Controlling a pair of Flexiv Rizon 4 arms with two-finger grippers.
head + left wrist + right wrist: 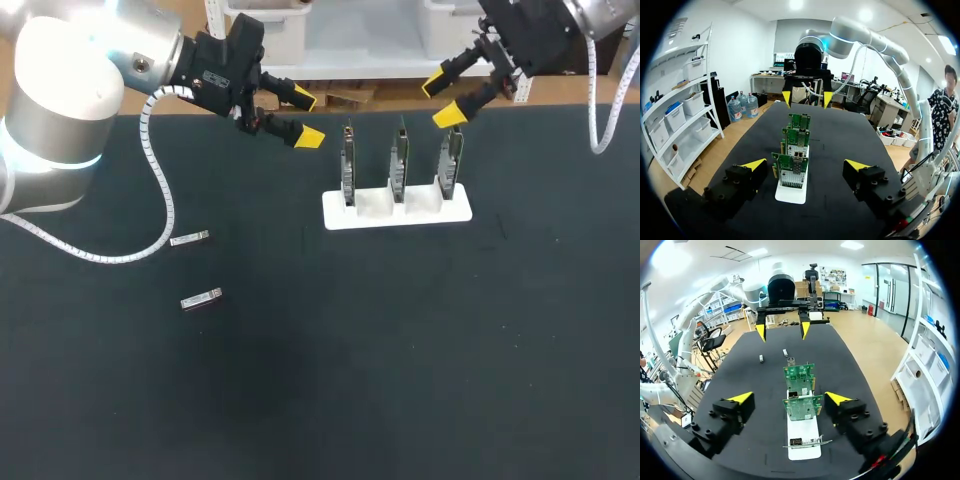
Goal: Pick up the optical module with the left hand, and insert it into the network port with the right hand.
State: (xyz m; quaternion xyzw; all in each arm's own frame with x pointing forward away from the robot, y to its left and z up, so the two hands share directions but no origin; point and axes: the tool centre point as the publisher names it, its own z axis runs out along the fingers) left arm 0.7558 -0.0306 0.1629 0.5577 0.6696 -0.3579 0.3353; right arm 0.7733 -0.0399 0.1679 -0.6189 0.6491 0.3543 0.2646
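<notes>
We hold our left gripper (307, 118) up in the air. It is wide open and has nothing in it. Our right gripper (443, 99) is wide open too, and it holds nothing.

A white holder (375, 212) stands on the dark surface (400, 350) between the two grippers. Three green boards (400, 160) stand up straight in it, in a row. The left gripper points at one end of the row. The right gripper hangs just above the board at the other end.

Two little silver optical modules (189, 238) lie flat on the surface, down below the left gripper, well apart from it. They lie near each other but do not touch.
</notes>
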